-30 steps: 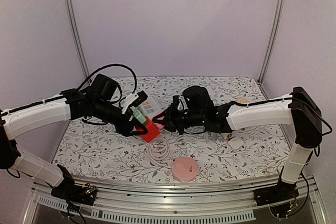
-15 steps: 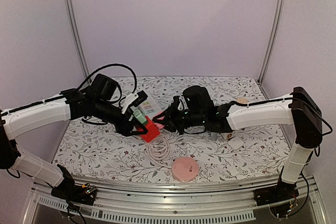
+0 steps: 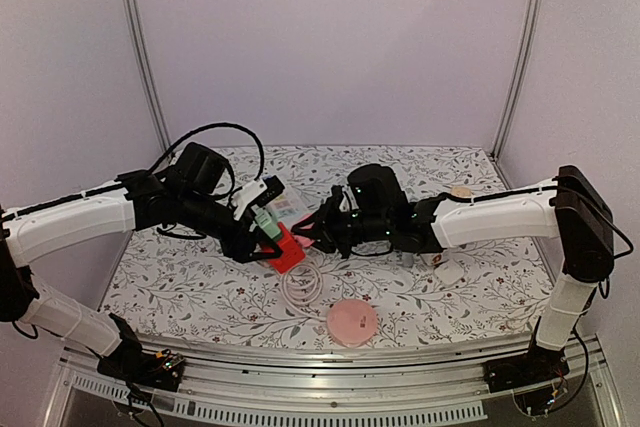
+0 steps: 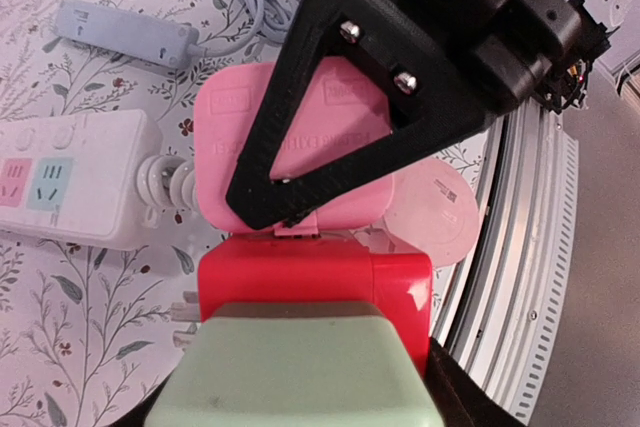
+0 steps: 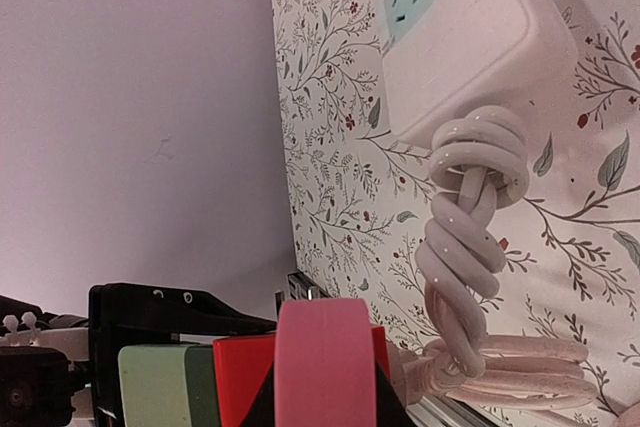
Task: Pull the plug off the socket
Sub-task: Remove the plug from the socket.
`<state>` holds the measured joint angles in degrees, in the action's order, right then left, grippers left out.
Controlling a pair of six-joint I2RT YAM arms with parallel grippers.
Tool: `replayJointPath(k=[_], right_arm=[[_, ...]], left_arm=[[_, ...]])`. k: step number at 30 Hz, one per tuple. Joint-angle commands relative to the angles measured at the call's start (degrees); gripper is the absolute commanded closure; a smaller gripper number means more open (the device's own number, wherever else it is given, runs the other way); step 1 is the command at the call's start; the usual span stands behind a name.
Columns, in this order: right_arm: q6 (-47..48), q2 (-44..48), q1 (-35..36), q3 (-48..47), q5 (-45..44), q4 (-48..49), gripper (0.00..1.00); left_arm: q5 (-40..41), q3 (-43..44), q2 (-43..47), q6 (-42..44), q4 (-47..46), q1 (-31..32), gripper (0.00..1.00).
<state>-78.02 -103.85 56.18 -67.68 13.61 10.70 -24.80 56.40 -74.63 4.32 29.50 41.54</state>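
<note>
**Plug and socket held up between both arms**

The left fingers [image 4: 300, 367], black, are clamped on the red socket [image 4: 310, 282]. From the other side the right fingers [image 4: 350, 177], black and triangular, are pinching the pink plug [image 4: 335, 117] across its flat faces. The plug sits tight against the socket's face, and I can see no gap between them from either wrist view. The pair hangs in the air between the two arms, above the middle of the worktop [image 3: 450, 297].

Just below and behind them lies a white power strip [image 4: 80, 182] with one pink and one pale green outlet panel. Its thick white cable [image 5: 470, 207] is knotted at the strip's end and runs into a loose coil lying under the held pair. A round pink disc [image 4: 440, 212] lies flat nearer the front rail, apart from the coil. A pale blue bar [image 4: 125, 32] lies beyond the strip.
</note>
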Motion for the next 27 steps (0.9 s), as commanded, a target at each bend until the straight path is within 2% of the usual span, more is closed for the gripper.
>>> replayJointPath(k=[1, 27], right_arm=[[-0.67, 1.79, -2.06, 1.19, -3.72, -4.02, 1.0], [1.63, 2.07, -1.97, 3.07, -4.79, -6.0, 1.0]], left_arm=[[-0.72, 1.46, 1.5, 1.92, -1.5, 0.56, 0.79], [-2.78, 2.05, 1.85, -0.42, -2.35, -3.0, 0.8]])
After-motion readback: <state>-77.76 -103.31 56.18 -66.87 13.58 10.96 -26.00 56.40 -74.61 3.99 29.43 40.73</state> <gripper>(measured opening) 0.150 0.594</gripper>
